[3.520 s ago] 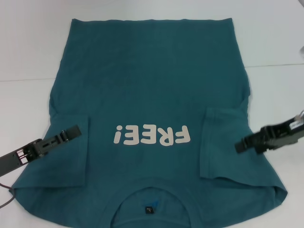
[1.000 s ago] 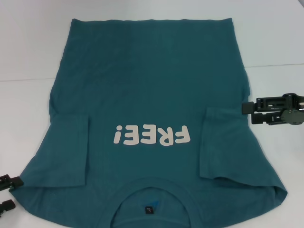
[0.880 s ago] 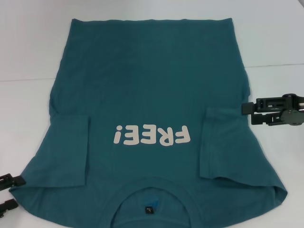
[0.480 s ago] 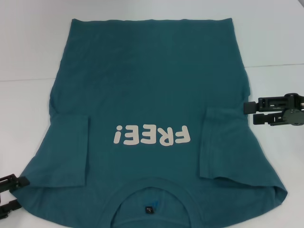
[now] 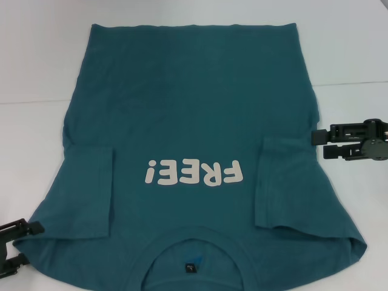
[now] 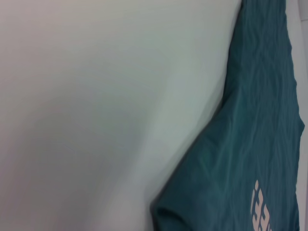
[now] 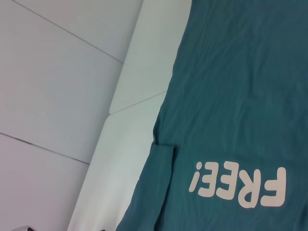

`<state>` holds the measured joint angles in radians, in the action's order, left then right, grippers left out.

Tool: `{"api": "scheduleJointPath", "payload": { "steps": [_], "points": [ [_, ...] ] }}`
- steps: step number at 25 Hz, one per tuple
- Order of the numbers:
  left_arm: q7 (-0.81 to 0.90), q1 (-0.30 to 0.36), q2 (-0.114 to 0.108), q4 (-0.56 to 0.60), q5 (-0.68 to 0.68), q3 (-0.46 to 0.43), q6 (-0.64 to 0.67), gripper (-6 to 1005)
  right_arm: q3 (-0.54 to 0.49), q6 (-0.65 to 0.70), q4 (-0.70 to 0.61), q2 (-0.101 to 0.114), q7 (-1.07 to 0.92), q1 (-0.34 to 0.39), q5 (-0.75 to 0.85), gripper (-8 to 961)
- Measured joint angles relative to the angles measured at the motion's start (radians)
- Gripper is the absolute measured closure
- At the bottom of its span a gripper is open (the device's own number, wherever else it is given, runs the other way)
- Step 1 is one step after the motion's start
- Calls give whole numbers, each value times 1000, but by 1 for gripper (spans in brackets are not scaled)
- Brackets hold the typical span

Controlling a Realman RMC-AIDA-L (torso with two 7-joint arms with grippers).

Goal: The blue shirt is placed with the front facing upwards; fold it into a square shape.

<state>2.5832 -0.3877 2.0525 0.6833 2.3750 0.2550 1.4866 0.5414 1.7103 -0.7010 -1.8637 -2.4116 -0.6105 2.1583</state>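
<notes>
The blue shirt (image 5: 188, 115) lies flat on the white table (image 5: 36, 151), front up. Its white "FREE!" print (image 5: 194, 172) reads upside down, and the collar with its dark label (image 5: 191, 267) is at the near edge. Both short sleeves are folded inward onto the body. My left gripper (image 5: 30, 244) is open at the near left shoulder corner of the shirt, one finger on each side of the corner's edge. My right gripper (image 5: 317, 144) is open beside the shirt's right edge, level with the folded right sleeve (image 5: 285, 182). The shirt also shows in the left wrist view (image 6: 250, 144) and the right wrist view (image 7: 231, 86).
A faint seam (image 5: 30, 101) runs across the table behind the arms, and the shirt's hem (image 5: 194, 25) reaches past it.
Both grippers have left the folded sleeves and drawn out to the shirt's sides. In the last second the left gripper crept in to the near left shoulder corner. The right stayed nearly still.
</notes>
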Motion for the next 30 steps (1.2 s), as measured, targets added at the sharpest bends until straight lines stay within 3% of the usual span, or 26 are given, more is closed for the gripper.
{"api": "scheduleJointPath", "payload": {
  "steps": [11,30],
  "points": [
    [0,-39,-4,-48,-9,-2,-79,283,-2,0,0,0,0,3,-1,121],
    [-10,-32,-4,-52,-53,-14,-125,308,-9,7,0,0,0,5,0,125]
  ]
}}
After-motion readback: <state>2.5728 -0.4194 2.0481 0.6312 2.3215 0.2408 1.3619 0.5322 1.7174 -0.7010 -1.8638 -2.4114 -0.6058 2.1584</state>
